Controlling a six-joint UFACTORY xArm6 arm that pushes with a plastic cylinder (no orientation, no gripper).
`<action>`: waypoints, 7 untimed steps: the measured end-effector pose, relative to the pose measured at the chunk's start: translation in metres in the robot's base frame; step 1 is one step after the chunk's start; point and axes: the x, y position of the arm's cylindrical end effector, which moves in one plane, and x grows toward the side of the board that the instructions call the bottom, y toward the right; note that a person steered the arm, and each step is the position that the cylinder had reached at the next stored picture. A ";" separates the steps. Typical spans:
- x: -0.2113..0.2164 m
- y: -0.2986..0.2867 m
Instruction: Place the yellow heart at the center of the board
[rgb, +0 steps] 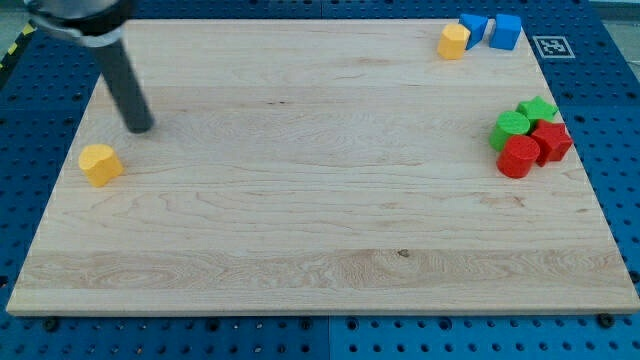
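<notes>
— Start at the table's (300, 250) left edge: what have you got there?

— Your yellow heart (100, 163) lies close to that edge, a little above mid-height, well apart from the centre. My tip (141, 127) rests just above it and slightly to its right, near but not touching.

— Are the fingers holding it?

— There are no fingers on this rig; you have only a bare rod, which grips nothing and can only push. I judge you'll want the tip round on the heart's left side, so a push carries it rightward toward the middle.

— And further right?

— The middle of the table is bare wood. In the top right corner sits a second yellow block (454, 41), shape unclear, touching the nearer of two blue blocks (490, 31). By the right edge, two green blocks (522, 120) and two red blocks (534, 148) huddle together, out of your path.
</notes>
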 end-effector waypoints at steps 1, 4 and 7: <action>0.008 -0.057; 0.052 -0.056; 0.089 -0.045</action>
